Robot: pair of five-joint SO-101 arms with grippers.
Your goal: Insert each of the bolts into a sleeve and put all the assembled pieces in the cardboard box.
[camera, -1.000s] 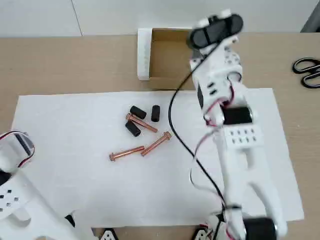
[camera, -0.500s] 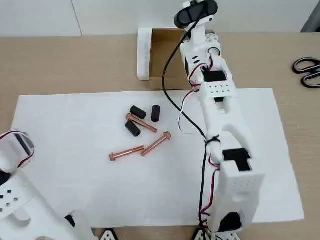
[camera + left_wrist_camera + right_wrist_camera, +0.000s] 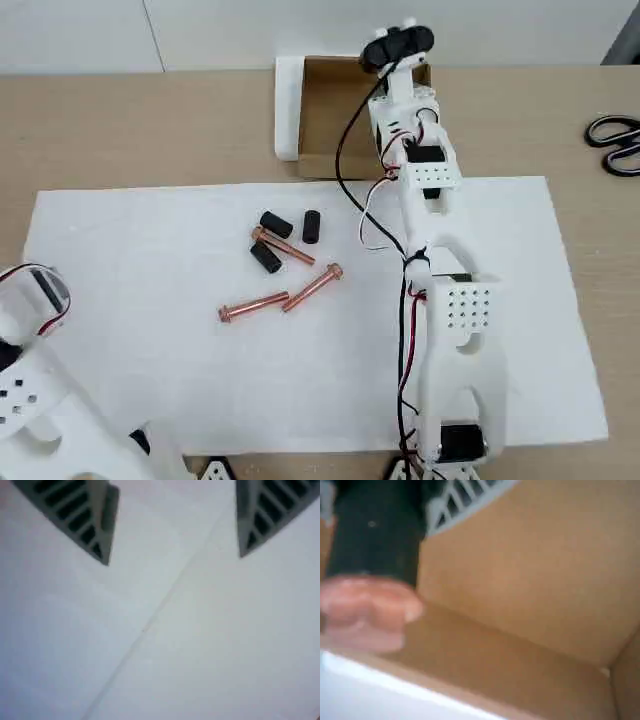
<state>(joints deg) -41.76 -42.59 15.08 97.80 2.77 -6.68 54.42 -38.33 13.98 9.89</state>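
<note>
My right gripper is shut on a black sleeve with a copper bolt head sticking out of its end, held inside the cardboard box. From above, the right arm stretches across the paper to the box at the table's back. Three loose copper bolts and three black sleeves lie on the white paper. My left gripper hangs open over bare paper, its arm at the front left corner.
Black scissors lie at the table's right edge. A white block stands against the box's left wall. Cables dangle from the right arm beside the loose sleeves.
The right arm swung from above the paper out to the box and stretched flat, carrying the sleeved bolt into it. The left arm and loose parts stayed put.
</note>
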